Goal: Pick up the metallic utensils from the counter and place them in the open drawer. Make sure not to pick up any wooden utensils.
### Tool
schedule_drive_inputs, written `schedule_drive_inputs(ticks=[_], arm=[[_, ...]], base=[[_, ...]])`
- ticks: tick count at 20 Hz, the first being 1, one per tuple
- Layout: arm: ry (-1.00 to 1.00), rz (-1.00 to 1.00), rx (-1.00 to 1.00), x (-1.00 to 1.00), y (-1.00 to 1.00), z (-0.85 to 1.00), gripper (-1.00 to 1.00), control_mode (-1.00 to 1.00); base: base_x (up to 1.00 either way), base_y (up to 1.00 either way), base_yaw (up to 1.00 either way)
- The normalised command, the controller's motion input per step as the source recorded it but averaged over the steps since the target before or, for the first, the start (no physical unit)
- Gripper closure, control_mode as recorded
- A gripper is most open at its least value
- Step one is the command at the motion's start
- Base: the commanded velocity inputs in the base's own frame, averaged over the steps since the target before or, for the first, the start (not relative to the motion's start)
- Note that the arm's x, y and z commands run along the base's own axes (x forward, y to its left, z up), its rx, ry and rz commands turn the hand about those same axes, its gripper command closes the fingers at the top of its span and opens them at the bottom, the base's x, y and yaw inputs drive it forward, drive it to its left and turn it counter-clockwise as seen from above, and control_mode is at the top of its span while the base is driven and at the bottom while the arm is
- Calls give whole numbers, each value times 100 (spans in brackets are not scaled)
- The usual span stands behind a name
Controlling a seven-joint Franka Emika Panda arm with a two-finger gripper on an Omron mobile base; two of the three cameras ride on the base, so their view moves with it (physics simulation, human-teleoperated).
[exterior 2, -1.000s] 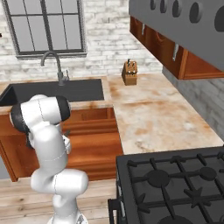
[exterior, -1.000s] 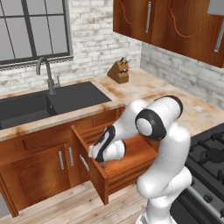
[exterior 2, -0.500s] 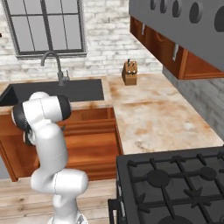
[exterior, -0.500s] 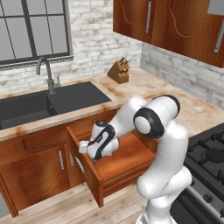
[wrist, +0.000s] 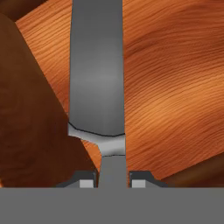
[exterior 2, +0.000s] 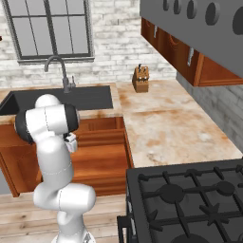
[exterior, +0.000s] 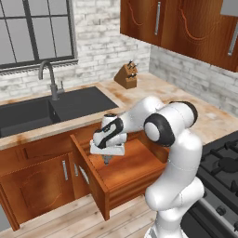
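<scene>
Reaching down over the open drawer point(exterior: 122, 173), the white arm's claw point(exterior: 106, 158) hangs just above the reddish-brown floor of the drawer in the left base view, a thin dark item pointing down from it. The marbled beige surface point(exterior: 204, 118) behind carries a wooden knife block point(exterior: 127, 76) and, as far as this view shows, no loose utensils; the black sink point(exterior: 42, 111) sits to the left.

From the right base view, the arm's shoulder hides most of the hand, which sits over the pulled-out drawer point(exterior 2: 102, 163). The stone surface point(exterior 2: 166, 128) beside the black stove point(exterior 2: 190, 199) looks bare apart from the knife block point(exterior 2: 140, 78).

Looking along the claw point(wrist: 113, 177), the hand view shows it pinching a smooth, silver-grey metal knife point(wrist: 98, 87) by a narrow neck that flares into a broad flat stretch, held over warm orange wood with fine grain; a darker brown panel lies at the left. By this evidence the knife is at the drop-off and not yet released. Whether another utensil already lies inside cannot be told.
</scene>
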Motion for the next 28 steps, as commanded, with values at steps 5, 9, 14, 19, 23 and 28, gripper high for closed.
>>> schedule_drive_inputs(ticks=[5,9,14,19,23,28], arm=[[10,0,-8,46,-39,-38,100,-100],[-1,0,-7,47,-11,-60,100,-100],[-3,0,-1,48,-9,-43,100,-100],[0,0,0,63,-2,-47,100,-100],[0,0,0,34,-4,-48,100,-100],[0,0,0,30,-8,-38,100,-100]], base=[[0,0,0],[0,0,0],[0,0,0],[0,0,0],[0,0,0],[0,0,0]])
